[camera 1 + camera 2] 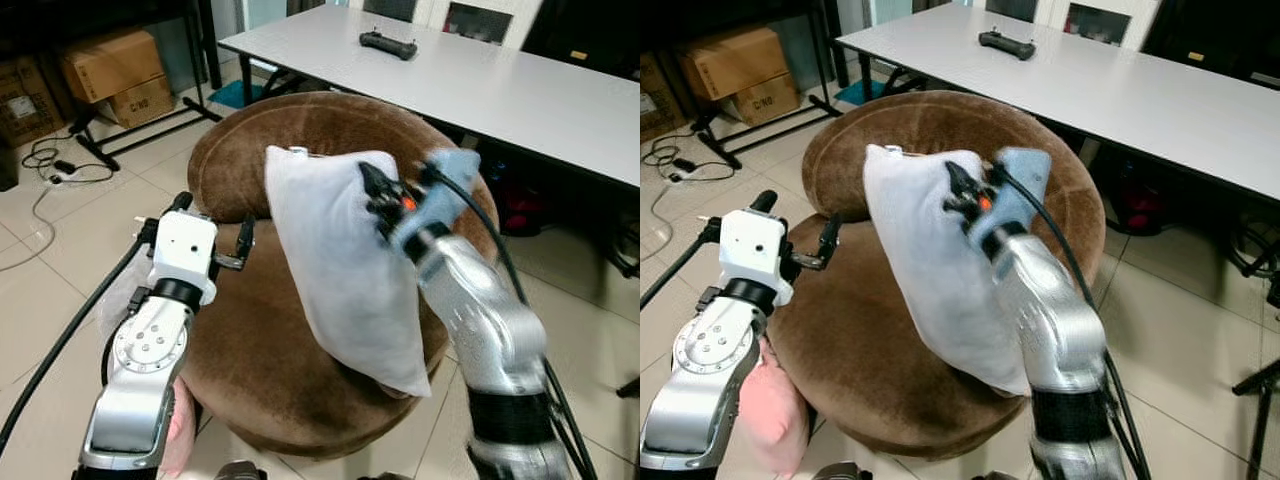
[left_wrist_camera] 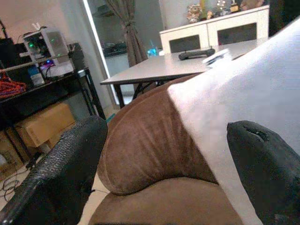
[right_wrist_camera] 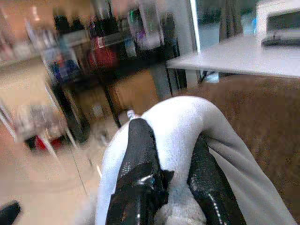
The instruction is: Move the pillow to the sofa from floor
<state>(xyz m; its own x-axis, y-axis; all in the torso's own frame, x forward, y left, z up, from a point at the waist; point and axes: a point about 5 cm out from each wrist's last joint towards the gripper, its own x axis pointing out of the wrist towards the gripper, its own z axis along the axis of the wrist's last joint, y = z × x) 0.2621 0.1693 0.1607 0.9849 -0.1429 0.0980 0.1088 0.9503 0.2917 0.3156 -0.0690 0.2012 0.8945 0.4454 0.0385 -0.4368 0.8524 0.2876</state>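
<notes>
A white pillow (image 1: 340, 270) stands tilted over the round brown sofa (image 1: 250, 350), its top against the backrest and its lower corner near the seat's front right edge. My right gripper (image 1: 373, 192) is shut on a fold at the pillow's upper right side. In the right wrist view the black fingers (image 3: 138, 164) pinch white fabric of the pillow (image 3: 187, 117). My left gripper (image 1: 214, 222) is open at the sofa's left side, just left of the pillow, holding nothing. In the left wrist view the pillow (image 2: 253, 89) lies just behind one fingertip (image 2: 267, 173).
A long white table (image 1: 520, 90) with a black controller (image 1: 388, 44) stands behind the sofa. Cardboard boxes (image 1: 110, 70) and a black rack are at the far left, with cables (image 1: 50, 165) on the tiled floor. A pink soft object (image 1: 770, 410) sits under my left arm.
</notes>
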